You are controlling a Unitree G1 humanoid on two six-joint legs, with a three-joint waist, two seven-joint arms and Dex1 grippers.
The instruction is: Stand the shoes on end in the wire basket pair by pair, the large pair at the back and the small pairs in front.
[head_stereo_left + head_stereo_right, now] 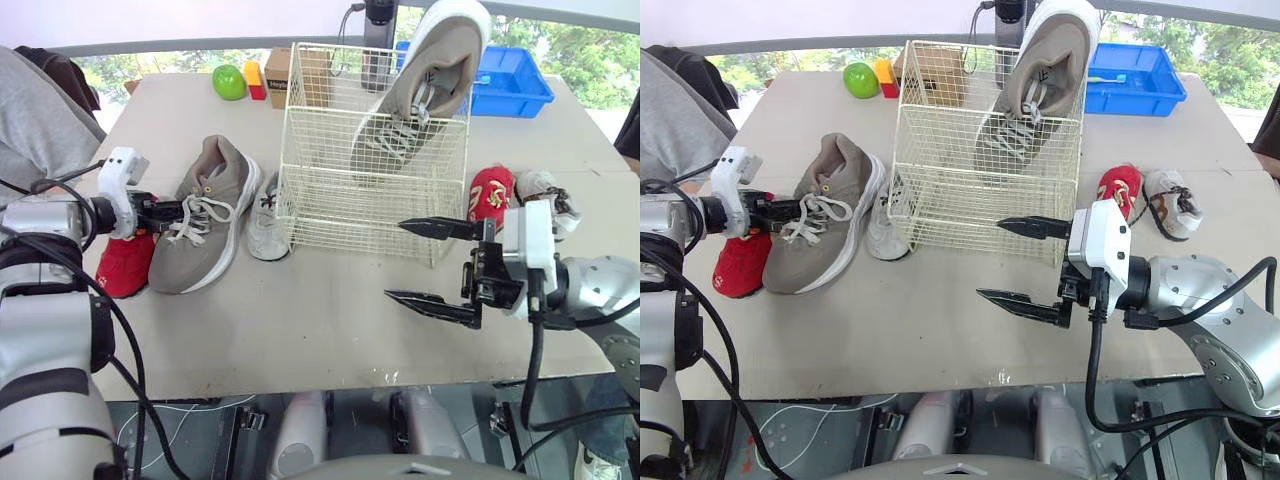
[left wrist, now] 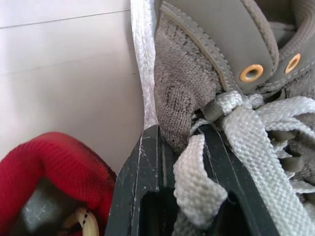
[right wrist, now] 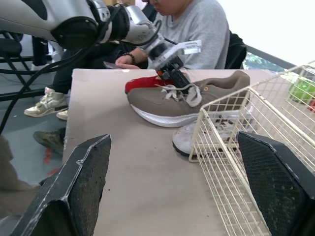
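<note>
1. Head camera, both eyes: a pale worktop (image 1: pixel 330 330) carries a cream wire basket (image 1: pixel 375 195) near its middle.
2. One large taupe shoe, the basket shoe (image 1: pixel 425 90), stands on end inside the basket at its back right. It is tilted, and its upper end pokes above the rim.
3. Its partner, the worktop shoe (image 1: pixel 205 215), rests on its sole to the left of the basket.
4. A small grey shoe (image 1: pixel 268 212) lies between that shoe and the basket's left wall, just beside both.
5. A small red shoe (image 1: pixel 125 262) sits against the worktop shoe's other side.
6. A second red shoe (image 1: pixel 490 193) and a small white shoe (image 1: pixel 545 188) lie to the right of the basket.
7. A green fruit (image 1: pixel 229 82) and a blue bin (image 1: pixel 512 88) sit along the back edge.
8. The left gripper (image 1: pixel 170 210) reaches in at the worktop shoe's laces.
9. The right gripper (image 1: pixel 393 260) hovers over bare worktop in front of the basket. Its fingers are spread wide and hold nothing.
10. Left wrist view: the two black fingers (image 2: pixel 145 191) are pressed close together. The worktop shoe's knit edge below the brass eyelets is pinched at their tips.
11. A flat grey lace (image 2: pixel 194 182) is draped over one finger, and the red shoe is just beside.
12. Right wrist view: the fingers (image 3: pixel 74 191) stand far apart, with the basket's corner near one of them.
13. Beyond them are the worktop shoe, with the left gripper at its laces, and the grey shoe by the basket.
14. A seated person in a grey top (image 3: pixel 197 24) is at the worktop's far end.
</note>
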